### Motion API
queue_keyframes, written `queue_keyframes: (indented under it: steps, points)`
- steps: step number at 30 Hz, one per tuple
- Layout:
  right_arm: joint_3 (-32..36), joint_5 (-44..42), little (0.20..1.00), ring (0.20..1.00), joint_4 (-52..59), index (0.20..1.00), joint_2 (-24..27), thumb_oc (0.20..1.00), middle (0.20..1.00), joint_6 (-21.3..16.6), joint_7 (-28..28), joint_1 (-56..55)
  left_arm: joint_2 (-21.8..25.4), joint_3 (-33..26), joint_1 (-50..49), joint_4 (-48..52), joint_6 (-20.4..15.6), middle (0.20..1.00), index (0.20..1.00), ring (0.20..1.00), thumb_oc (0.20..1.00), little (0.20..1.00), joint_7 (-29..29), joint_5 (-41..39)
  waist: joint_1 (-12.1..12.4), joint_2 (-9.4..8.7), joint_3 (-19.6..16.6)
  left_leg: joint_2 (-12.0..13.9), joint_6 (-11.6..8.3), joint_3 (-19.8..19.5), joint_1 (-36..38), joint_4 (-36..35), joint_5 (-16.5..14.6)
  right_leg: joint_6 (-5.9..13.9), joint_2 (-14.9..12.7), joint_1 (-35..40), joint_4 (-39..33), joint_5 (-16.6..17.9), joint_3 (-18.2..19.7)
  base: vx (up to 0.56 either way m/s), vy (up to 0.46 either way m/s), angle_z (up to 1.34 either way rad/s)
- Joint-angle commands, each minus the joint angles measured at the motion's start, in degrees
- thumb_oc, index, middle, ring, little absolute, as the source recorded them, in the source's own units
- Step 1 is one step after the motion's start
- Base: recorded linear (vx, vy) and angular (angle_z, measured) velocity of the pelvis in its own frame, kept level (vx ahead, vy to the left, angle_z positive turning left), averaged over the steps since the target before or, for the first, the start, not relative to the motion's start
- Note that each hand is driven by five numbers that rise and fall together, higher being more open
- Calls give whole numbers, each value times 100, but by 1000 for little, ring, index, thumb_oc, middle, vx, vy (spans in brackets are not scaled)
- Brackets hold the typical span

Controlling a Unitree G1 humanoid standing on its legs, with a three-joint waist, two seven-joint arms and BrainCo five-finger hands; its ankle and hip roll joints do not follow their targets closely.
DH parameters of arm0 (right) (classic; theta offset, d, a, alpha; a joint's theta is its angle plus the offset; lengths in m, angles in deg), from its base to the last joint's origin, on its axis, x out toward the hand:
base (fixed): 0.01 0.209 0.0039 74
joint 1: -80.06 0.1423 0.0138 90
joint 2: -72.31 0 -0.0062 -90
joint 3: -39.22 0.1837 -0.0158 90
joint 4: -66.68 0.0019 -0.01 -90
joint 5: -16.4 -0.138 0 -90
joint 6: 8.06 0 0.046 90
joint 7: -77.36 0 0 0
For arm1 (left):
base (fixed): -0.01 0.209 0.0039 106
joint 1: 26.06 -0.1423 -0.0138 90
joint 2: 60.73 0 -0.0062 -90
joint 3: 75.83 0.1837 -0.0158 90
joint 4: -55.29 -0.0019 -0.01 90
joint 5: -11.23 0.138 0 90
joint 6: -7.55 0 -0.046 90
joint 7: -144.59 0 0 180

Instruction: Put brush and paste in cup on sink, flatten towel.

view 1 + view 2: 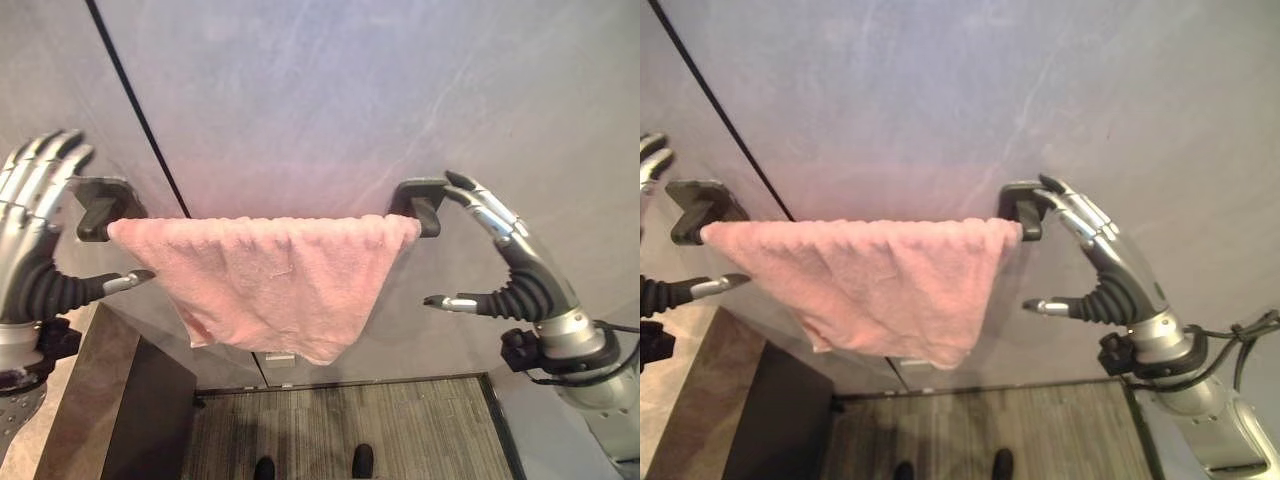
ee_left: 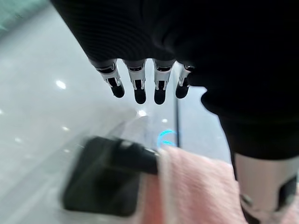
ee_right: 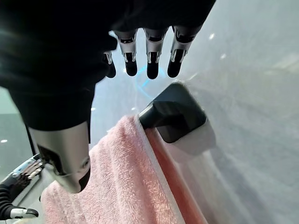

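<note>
Two hands are raised in front of a smooth grey wall [image 1: 330, 90], one at each end of a towel rail. On the robot's right, the right hand [image 1: 505, 250] has its silver, dark-tipped fingers [image 1: 478, 200] stretched straight toward the black bracket [image 1: 420, 200] at that end of the rail, the tips just at it, and its thumb [image 1: 450, 302] points out sideways below, apart from the towel; this hand is released and grips nothing. Its wrist view shows the same straight fingers [image 3: 150, 58] above the blocky, rounded bracket [image 3: 173, 112], with fluffy pink cloth beneath. On the robot's left, the left hand [image 1: 35, 215] is likewise spread, its fingers [image 1: 45, 160] extended upward beside the other black bracket [image 1: 100, 205] and its thumb [image 1: 125, 282] reaching toward the towel's lower left side; it too is unclenched and empty. Between the hands hangs the pink towel [image 1: 270, 280], a soft terry cloth draped over the rail, its top edge bunched in small wrinkles along the bar from one bracket to the other. It hangs unevenly: the bottom narrows to a slanted, roughly triangular flap with the lowest corner right of centre. A thin dark seam [image 1: 140, 110] runs diagonally down the wall behind the towel. Below, a dark brown cabinet [image 1: 110, 400] stands at the left, and grey striped flooring [image 1: 340, 430] lies beyond it
</note>
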Motion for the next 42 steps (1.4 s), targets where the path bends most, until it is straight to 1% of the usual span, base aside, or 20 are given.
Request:
queue_keyframes:
  steps: [1, 2, 5, 8, 9, 10, 12, 13, 15, 16, 17, 22, 30, 31, 32, 35, 36, 39, 41, 42]
  points:
    - [-151, 218, 1000, 1000, 287, 1000, 237, 1000, 1000, -182, -252, 341, 414, -71, -16, 37, -161, 1000, 1000, 1000, 1000, 1000, 23, 94, -19, -194, -82, 86, -114, 217, -128, 20, 168, 544, -536, 344, 248, -362, 243, -25, 11, -6]
    - [-198, 259, 1000, 1000, 295, 1000, 301, 1000, 1000, -185, -237, 348, 506, -37, -61, 23, -181, 1000, 1000, 1000, 1000, 1000, 48, 127, -26, -182, -66, 82, -106, 223, -145, 20, 224, 537, -541, 317, 259, -319, 255, 4, 5, -3]
    - [-245, 329, 1000, 1000, 285, 1000, 451, 1000, 1000, -178, -205, 299, 659, 24, -166, -6, -204, 1000, 1000, 1000, 1000, 1000, 120, 150, -41, -171, -66, 79, -100, 236, -144, 20, 225, 546, -540, 305, 263, -318, 266, 12, 1, 0]
    - [-279, 494, 1000, 1000, 196, 1000, 799, 1000, 1000, -137, -124, 174, 929, 90, -419, -87, -227, 1000, 1000, 1000, 1000, 1000, 300, 158, -59, -150, -54, 85, -83, 242, -100, 20, 175, 568, -539, 335, 252, -353, 281, -1, 0, 1]
    - [-287, 569, 1000, 1000, 160, 1000, 874, 1000, 1000, -128, -118, 141, 972, 124, -492, -153, -207, 1000, 1000, 1000, 1000, 1000, 360, 161, -67, -149, -33, 81, -73, 251, -115, 20, 230, 561, -548, 311, 261, -306, 284, 0, 0, 0]
    - [-301, 592, 1000, 1000, 123, 1000, 905, 1000, 1000, -119, -110, 120, 978, 166, -542, -184, -207, 1000, 1000, 1000, 1000, 1000, 395, 174, -68, -149, -43, 84, -75, 250, -87, 20, 167, 571, -542, 343, 245, -351, 290, 0, 0, 0]
    - [-427, 730, 1000, 1000, -15, 1000, 1040, 1000, 1000, -49, -51, 179, 1076, 280, -600, -295, -208, 1000, 1000, 1000, 1000, 1000, 461, 258, -57, -144, -9, 74, -57, 264, -88, 20, 215, 571, -552, 335, 254, -306, 287, 0, 0, 0]
    - [-441, 734, 1000, 1000, -24, 1000, 1042, 1000, 1000, -50, -54, 189, 1075, 286, -597, -303, -209, 1000, 1000, 1000, 1000, 1000, 458, 261, -58, -142, -23, 79, -62, 264, -66, 20, 160, 579, -548, 362, 240, -349, 290, 41, 2, -2]
    - [-600, 834, 1000, 1000, -68, 1000, 1061, 1000, 1000, -40, -53, 359, 1114, 444, -614, -428, -181, 1000, 1000, 1000, 1000, 1000, 481, 377, -51, -133, 25, 66, -44, 269, -92, 20, 219, 578, -557, 334, 239, -294, 293, 0, 0, 0]
    - [-606, 835, 1000, 1000, -72, 1000, 1061, 1000, 1000, -40, -54, 363, 1114, 447, -613, -432, -182, 1000, 1000, 1000, 1000, 1000, 480, 379, -51, -131, 11, 70, -50, 268, -72, 20, 164, 586, -553, 360, 226, -337, 295, -30, 3, -4]
    - [-659, 862, 1000, 1000, -79, 1000, 1024, 1000, 1000, -51, -88, 407, 1127, 485, -626, -454, -199, 1000, 1000, 1000, 1000, 1000, 481, 397, -47, -131, 32, 64, -39, 266, -98, 20, 223, 580, -560, 328, 236, -286, 297, 0, 0, 0]
    - [-969, 1124, 1000, 1000, -60, 1000, 1093, 1000, 1000, -13, -146, 771, 1296, 746, -722, -527, -223, 1000, 1000, 1000, 1000, 1000, 618, 501, -25, -138, 69, 64, -29, 287, -137, 20, 230, 586, -563, 281, 205, -263, 312, -2, 4, -1]
    - [-822, 1152, 1000, 1000, 121, 1000, 965, 1000, 1000, -1, -375, 851, 1337, 994, -737, -671, -213, 1000, 1000, 1000, 1000, 1000, 587, 564, -47, -164, 126, 43, -17, 337, -237, 20, 241, 620, -579, 174, 129, -170, 351, 3, 1, 0]
    - [-860, 1212, 1000, 1000, 122, 1000, 934, 1000, 1000, 0, -433, 874, 1341, 1042, -730, -683, -216, 1000, 1000, 1000, 1000, 1000, 573, 568, -45, -171, 123, 45, -22, 346, -224, 20, 182, 633, -574, 189, 109, -198, 353, -10, 8, -5]
    - [-872, 1227, 1000, 1000, 110, 1000, 934, 1000, 1000, -2, -448, 886, 1343, 1054, -715, -695, -218, 1000, 1000, 1000, 1000, 1000, 566, 573, -42, -174, 137, 39, -16, 352, -245, 20, 238, 626, -579, 160, 122, -154, 356, -8, 6, -6]
    - [-1092, 1384, 1000, 1000, 109, 1000, 936, 1000, 1000, 36, -508, 1096, 1403, 1122, -700, -713, -223, 1000, 1000, 1000, 1000, 1000, 531, 629, -27, -191, 141, 34, -4, 391, -275, 20, 243, 638, -582, 115, 87, -106, 398, 1, 12, -10]
    - [-1226, 1448, 1000, 1000, 139, 1000, 894, 1000, 1000, 15, -591, 1237, 1428, 1196, -677, -734, -209, 1000, 1000, 1000, 1000, 1000, 500, 691, -25, -204, 134, 37, -7, 410, -264, 20, 182, 660, -575, 124, 48, -123, 409, -6, 12, -14]
    - [-1344, 1543, 1000, 1000, 108, 1000, 858, 1000, 1000, 32, -689, 1365, 1450, 1279, -628, -774, -204, 1000, 1000, 1000, 1000, 1000, 456, 706, -24, -222, 141, 30, 3, 443, -303, 20, 244, 665, -592, 62, 54, -50, 445, -6, 18, -10]
    - [-1502, 1613, 1000, 1000, 118, 1000, 834, 1000, 1000, 36, -750, 1503, 1475, 1355, -591, -769, -205, 1000, 1000, 1000, 1000, 1000, 417, 744, -25, -245, 135, 37, 0, 494, -286, 20, 176, 693, -591, 37, 28, -52, 494, 1, 28, -12]
    - [-1558, 1626, 1000, 1000, 112, 1000, 841, 1000, 1000, 43, -751, 1548, 1480, 1368, -583, -776, -202, 1000, 1000, 1000, 1000, 1000, 404, 752, -27, -260, 148, 31, 6, 520, -315, 20, 238, 689, -598, -13, 33, 12, 518, -17, 23, -12]
